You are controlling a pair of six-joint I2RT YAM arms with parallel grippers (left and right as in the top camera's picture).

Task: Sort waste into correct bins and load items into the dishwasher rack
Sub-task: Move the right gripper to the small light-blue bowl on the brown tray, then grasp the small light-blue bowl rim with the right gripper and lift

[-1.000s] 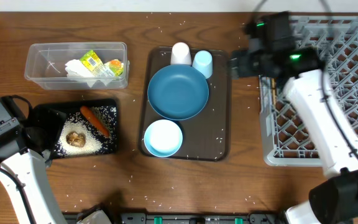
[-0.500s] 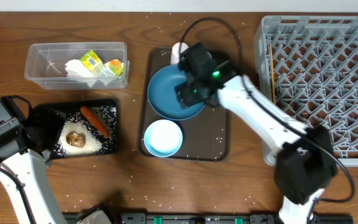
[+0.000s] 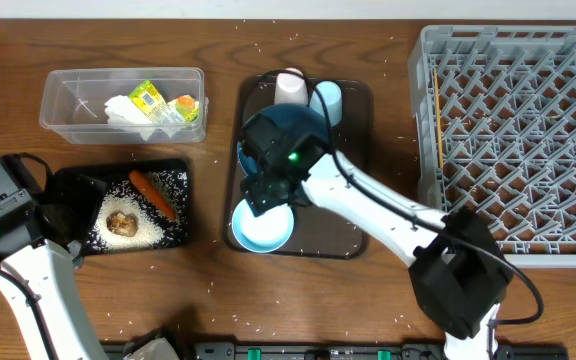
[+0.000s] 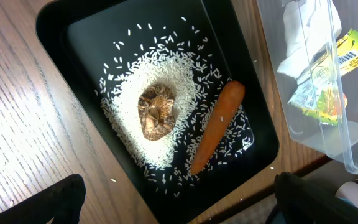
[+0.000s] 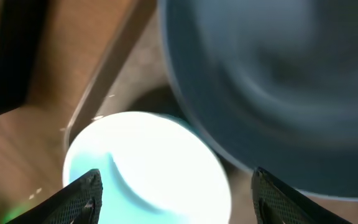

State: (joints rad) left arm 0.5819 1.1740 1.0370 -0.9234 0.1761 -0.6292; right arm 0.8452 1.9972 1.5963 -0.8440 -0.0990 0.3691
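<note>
My right gripper (image 5: 182,199) stands open just over the small light-blue bowl (image 5: 148,168), one finger over it and the other outside its rim. The bowl (image 3: 263,228) sits on the brown serving tray (image 3: 353,215). The arm hides most of the dark-blue dish (image 3: 313,125). Behind it stand the white cup (image 3: 290,85) and the pale-blue cup (image 3: 326,98). My left gripper (image 4: 182,208) hangs open by the black tray (image 4: 86,37), which holds rice (image 4: 129,93), a brown lump (image 4: 155,111) and a carrot (image 4: 215,127). The clear tub (image 3: 68,95) holds the tissue (image 3: 126,112) and wrapper (image 3: 148,97). Chopsticks (image 3: 435,130) lie in the dishwasher rack (image 3: 528,140).
Loose rice grains are scattered over the wooden table (image 3: 208,290). The rack fills the right side. The tub and black tray stand one behind the other at the left, close to the brown tray.
My right arm has swung left from the rack, passed over the dark-blue dish and now hovers at the small bowl. The left arm has not moved.
</note>
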